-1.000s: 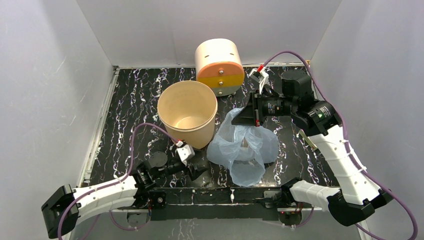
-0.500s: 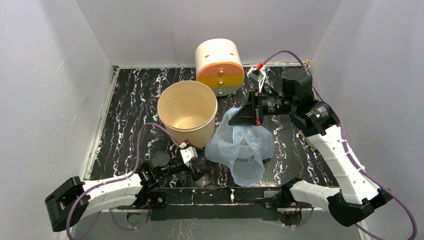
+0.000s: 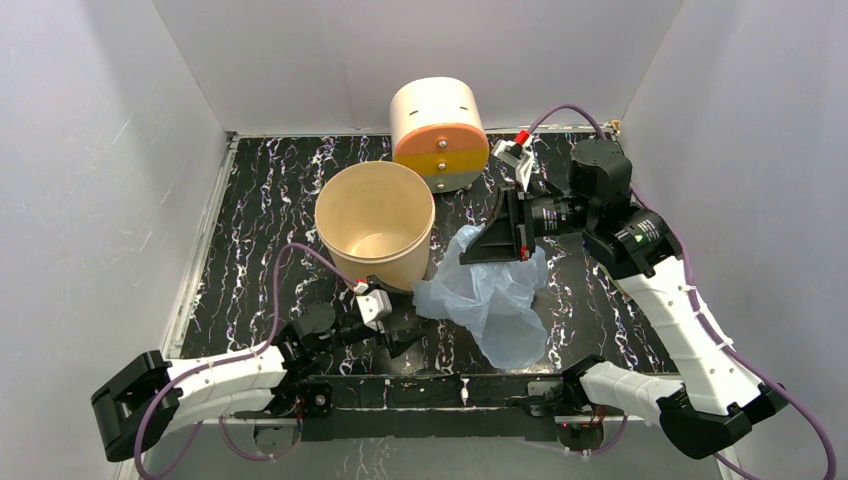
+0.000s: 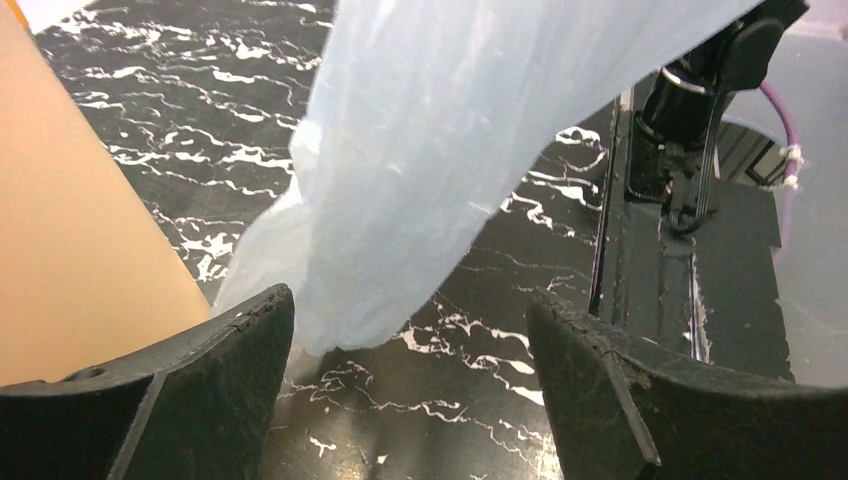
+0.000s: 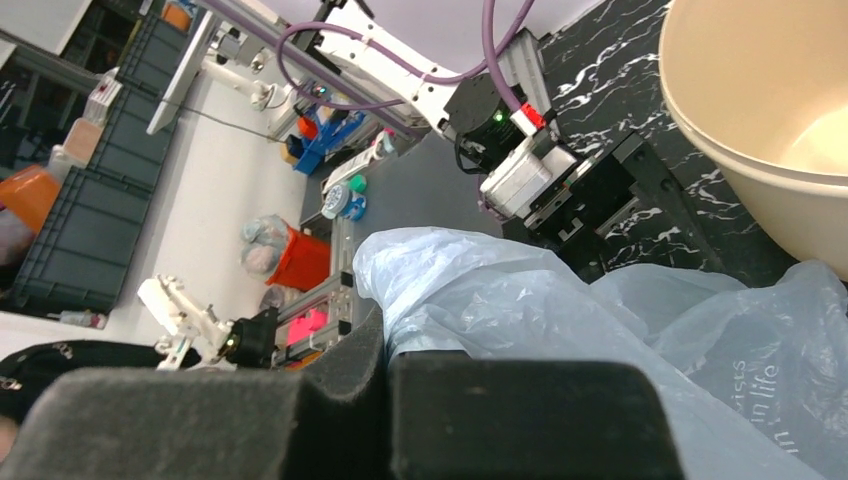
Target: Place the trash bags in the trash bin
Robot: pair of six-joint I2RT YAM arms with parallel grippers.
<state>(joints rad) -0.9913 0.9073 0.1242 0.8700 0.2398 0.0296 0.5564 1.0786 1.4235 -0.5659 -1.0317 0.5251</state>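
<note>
The pale-blue trash bag (image 3: 495, 300) hangs crumpled from my right gripper (image 3: 475, 250), which is shut on its top edge right of the trash bin (image 3: 375, 225). In the right wrist view, film (image 5: 560, 310) bunches out from between the closed jaws (image 5: 388, 360), with the bin's rim (image 5: 770, 130) at upper right. My left gripper (image 3: 405, 335) is held above the table in front of the bin, open. In its wrist view the bag's lower end (image 4: 430, 170) drapes down just ahead of the spread fingers (image 4: 220, 380), nearer the left one, with the bin wall (image 4: 70, 230) at left.
A cream cylinder with an orange-yellow front and knobs (image 3: 438, 135) stands behind the bin at the back wall. White walls close in the black marbled table (image 3: 260, 200) on three sides. The arm bases' rail (image 3: 440, 390) runs along the near edge.
My right gripper has risen and drawn the bag up, so it hangs narrower and more bunched. The left gripper has opened a little wider and edged right toward the bag's lower end.
</note>
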